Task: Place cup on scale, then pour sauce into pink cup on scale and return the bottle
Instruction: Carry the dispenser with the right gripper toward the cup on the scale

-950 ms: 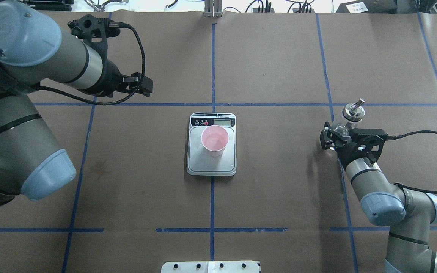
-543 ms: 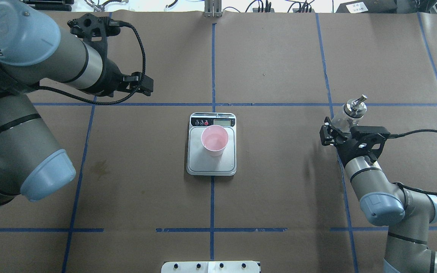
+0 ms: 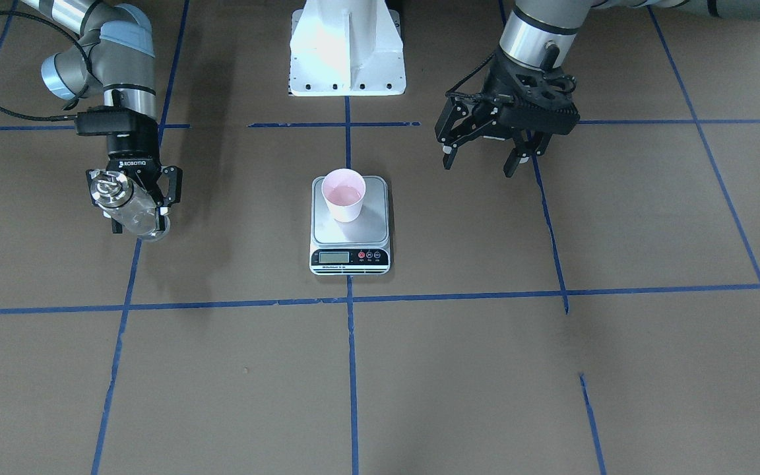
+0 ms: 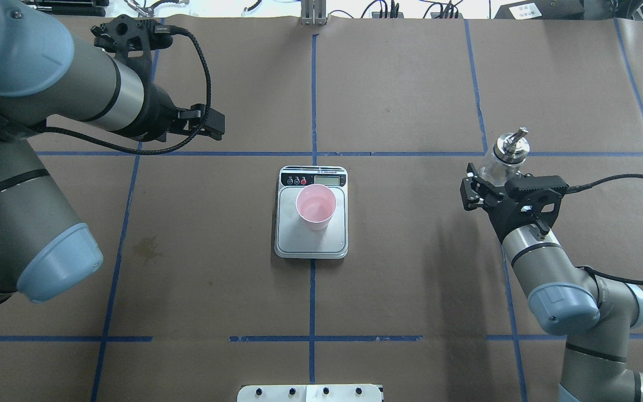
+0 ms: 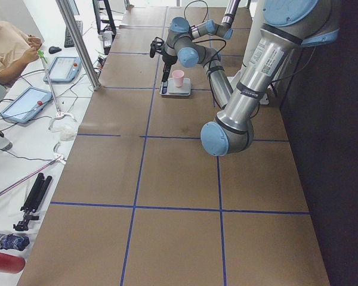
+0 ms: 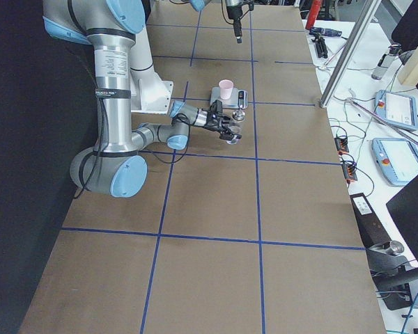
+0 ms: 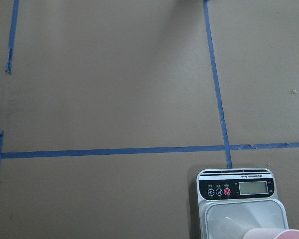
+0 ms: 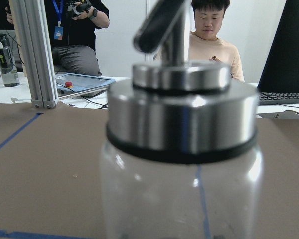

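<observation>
Grey arms (image 4: 3,184), blue joint caps (image 4: 59,262), black cables (image 4: 207,67)

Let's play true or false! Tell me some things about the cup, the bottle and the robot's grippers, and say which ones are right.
1. The cup stands on the scale. True.
2. The left gripper holds the bottle. False: it is open and empty; the right gripper holds the bottle.
3. The bottle is pouring into the cup. False: it is well off to the scale's side, not over the cup.
4. The scale's display is on the side away from the robot. True.
</observation>
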Robot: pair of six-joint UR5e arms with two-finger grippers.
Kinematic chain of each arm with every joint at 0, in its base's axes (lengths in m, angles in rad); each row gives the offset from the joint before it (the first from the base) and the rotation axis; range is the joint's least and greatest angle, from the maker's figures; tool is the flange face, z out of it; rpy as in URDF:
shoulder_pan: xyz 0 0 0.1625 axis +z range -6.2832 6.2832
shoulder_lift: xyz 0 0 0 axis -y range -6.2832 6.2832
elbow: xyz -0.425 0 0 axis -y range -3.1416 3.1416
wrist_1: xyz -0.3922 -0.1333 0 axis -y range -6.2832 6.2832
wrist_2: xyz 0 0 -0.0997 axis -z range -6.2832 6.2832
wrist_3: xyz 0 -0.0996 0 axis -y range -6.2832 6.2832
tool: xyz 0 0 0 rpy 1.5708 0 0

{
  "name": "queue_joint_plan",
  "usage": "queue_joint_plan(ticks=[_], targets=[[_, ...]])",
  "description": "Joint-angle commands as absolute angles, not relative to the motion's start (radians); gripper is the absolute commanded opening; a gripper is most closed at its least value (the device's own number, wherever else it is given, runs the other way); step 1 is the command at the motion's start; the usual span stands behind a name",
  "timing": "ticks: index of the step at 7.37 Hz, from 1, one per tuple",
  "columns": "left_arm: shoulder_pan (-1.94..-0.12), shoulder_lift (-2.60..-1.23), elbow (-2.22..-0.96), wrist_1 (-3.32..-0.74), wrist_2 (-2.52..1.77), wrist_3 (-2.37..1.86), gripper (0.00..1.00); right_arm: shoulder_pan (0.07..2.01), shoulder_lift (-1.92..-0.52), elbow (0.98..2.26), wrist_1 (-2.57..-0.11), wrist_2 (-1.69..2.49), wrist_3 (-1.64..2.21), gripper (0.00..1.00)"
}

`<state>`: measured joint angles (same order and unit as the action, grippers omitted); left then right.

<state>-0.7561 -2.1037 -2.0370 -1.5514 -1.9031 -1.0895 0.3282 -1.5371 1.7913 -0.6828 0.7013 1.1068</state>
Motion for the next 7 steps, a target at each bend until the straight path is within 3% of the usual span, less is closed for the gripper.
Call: queue_joint_plan(ticks=[1,6,7], targets=[[-0.756,-2.1,-2.039,-1.552,-1.902,-1.091,0.99,0.327,-1.491,1.819,-0.686,0.704,1.031,0.0],[-0.758,-2.097,-2.039,-1.551,-1.902,-1.091,0.99,0.218,-1.408,1.813,-0.768,0.592,0.973,0.0],[-0.758,-2.097,-2.039,-1.551,-1.902,-1.091,0.99,0.21,-1.326,1.81,-0.826,0.571,0.91,0.0]])
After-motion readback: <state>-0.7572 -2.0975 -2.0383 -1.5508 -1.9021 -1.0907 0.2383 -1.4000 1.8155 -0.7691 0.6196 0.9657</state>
